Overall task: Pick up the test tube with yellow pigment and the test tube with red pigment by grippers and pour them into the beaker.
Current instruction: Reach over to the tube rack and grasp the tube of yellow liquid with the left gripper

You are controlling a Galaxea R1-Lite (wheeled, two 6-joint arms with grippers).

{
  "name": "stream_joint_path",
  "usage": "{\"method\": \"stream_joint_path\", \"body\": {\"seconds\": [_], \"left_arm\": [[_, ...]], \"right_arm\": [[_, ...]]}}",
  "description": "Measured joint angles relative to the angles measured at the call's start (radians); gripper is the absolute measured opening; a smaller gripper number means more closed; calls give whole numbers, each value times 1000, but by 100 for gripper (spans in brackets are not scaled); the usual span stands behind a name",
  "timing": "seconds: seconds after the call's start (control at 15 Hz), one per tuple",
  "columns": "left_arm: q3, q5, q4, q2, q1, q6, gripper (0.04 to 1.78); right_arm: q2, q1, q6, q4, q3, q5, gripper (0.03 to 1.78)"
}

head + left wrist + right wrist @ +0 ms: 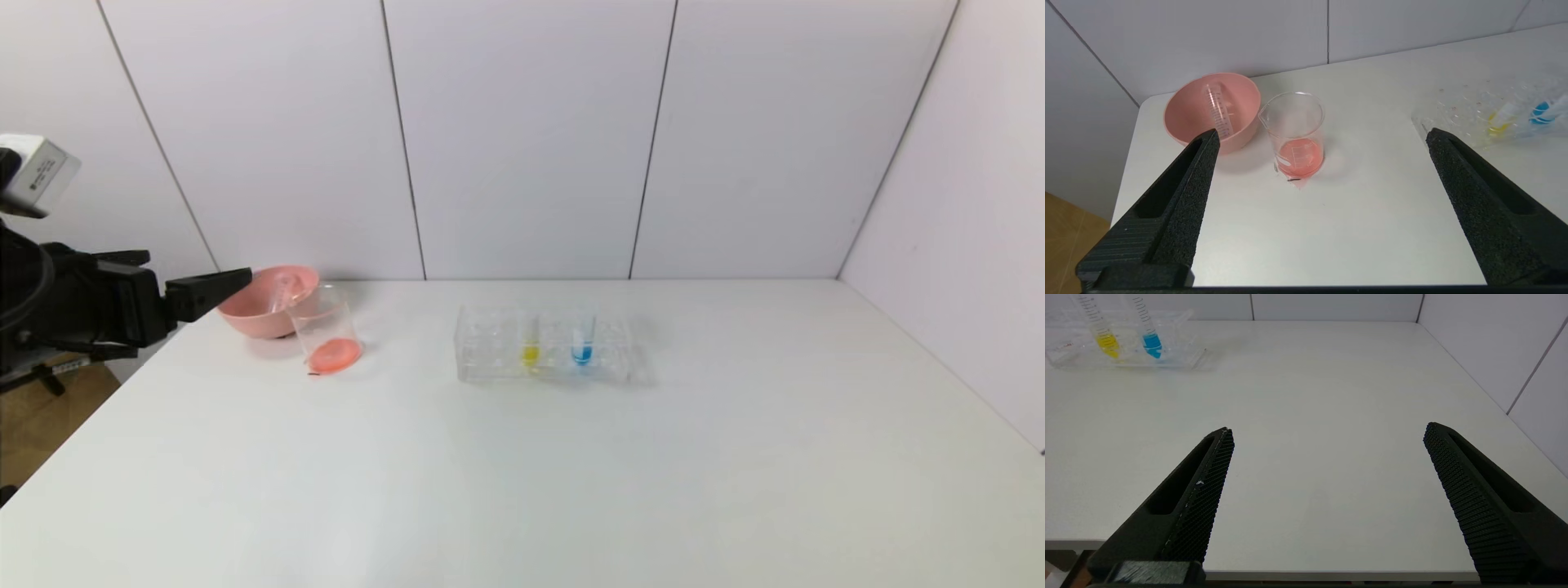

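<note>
Salmon-red liquid already lies in the bottom of the small clear straight-sided beaker (1295, 136), and the emptied slim clear test tube with red graduation marks (1220, 109) rests inside the pink plastic bowl (1186, 112) just beside it, at about ten o'clock on your white worktop (522, 474). By that showing the red pour looks done and the yellow one is yours to start.

Your left gripper (1323, 136) hovers near the worktop's edge at nine o'clock, fingers (1188, 196) wide apart and empty. The slim clear test tube with yellow pigment (531, 341) stands upright in the clear plastic rack (490, 347) at twelve o'clock, touching nothing but its slot.

The right gripper (1327, 430) waits over the near edge around four o'clock, fingers spread, holding nothing.

The next move calls for a straight lift clear of the rack. Mind the blue-tipped tube (582, 343) standing just beside the yellow one; bowl and beaker crowd each other too.
</note>
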Motion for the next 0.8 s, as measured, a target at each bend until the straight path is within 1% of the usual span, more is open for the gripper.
{"method": "stream_joint_path", "body": {"seconds": [0.2, 0.47, 0.8], "left_arm": [[67, 0, 0, -79, -76, -1, 176], [112, 9, -1, -118, -175, -1, 176], [138, 6, -6, -126, -256, 1, 176]], "right_arm": [[0, 0, 0, 0, 0, 0, 170], [0, 0, 0, 0, 0, 0, 170], [0, 0, 0, 0, 0, 0, 170]]}}
